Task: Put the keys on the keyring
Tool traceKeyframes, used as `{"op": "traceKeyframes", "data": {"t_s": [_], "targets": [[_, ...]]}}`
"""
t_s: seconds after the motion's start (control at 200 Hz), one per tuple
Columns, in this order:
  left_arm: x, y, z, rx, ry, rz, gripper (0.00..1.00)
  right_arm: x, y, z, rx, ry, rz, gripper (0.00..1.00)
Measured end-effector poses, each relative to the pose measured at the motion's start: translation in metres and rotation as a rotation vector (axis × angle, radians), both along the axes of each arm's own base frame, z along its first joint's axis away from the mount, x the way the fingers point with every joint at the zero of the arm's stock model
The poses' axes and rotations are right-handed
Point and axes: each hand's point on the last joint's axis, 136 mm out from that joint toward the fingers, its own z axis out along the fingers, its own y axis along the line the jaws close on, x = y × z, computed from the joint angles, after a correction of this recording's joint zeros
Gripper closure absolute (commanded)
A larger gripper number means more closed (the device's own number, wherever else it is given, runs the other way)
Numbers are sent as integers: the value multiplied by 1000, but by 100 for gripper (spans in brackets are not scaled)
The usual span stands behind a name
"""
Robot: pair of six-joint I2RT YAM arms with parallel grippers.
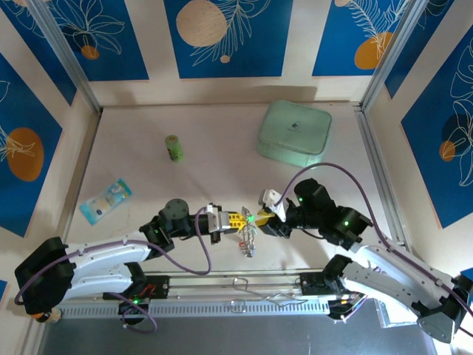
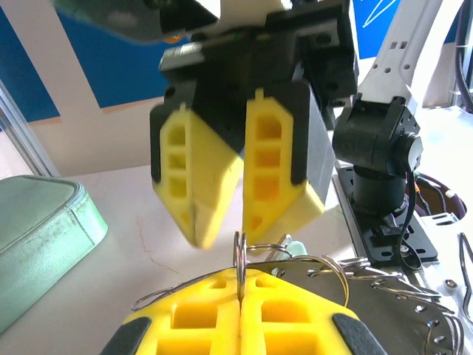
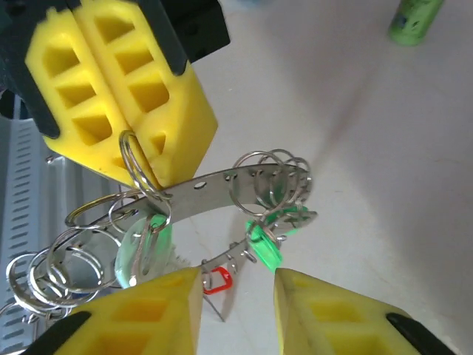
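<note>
Though thin, the silvery keyring (image 3: 214,183) looks perforated.

Keyring (image 3: 214,181): bare metal, silvery, polished, glints; thin wire loops on it w/ same bright finish. Keys (image 3: 264,250): plastic tags, green ones glossy. Left gripper (image 2: 240,299), right gripper (image 3: 236,303): yellow plastic, matt, black trim. Mint-green box (image 1: 293,133): grained leather-look skin, soft sheen. Table (image 1: 214,126) round box: off-white, matt, smooth, faint hairline cracks. Bottle (image 1: 174,148) left of box: green plastic. Packet (image 1: 106,200) further left of box: glossy film.
</note>
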Motion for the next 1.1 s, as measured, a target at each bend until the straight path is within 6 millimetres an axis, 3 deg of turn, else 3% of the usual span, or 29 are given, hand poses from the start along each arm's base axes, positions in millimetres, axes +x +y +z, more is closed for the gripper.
{"op": "traceKeyframes", "data": {"t_s": [0.265, 0.63, 1.1], "targets": [[3, 0, 0, 1, -1, 18, 100, -18, 3, 8, 37, -11, 98, 60], [3, 0, 0, 1, -1, 18, 100, -23, 15, 7, 62, 38, 151, 60], [-1, -1, 1, -6, 8, -11, 100, -16, 18, -4, 26, 50, 140, 82]]}}
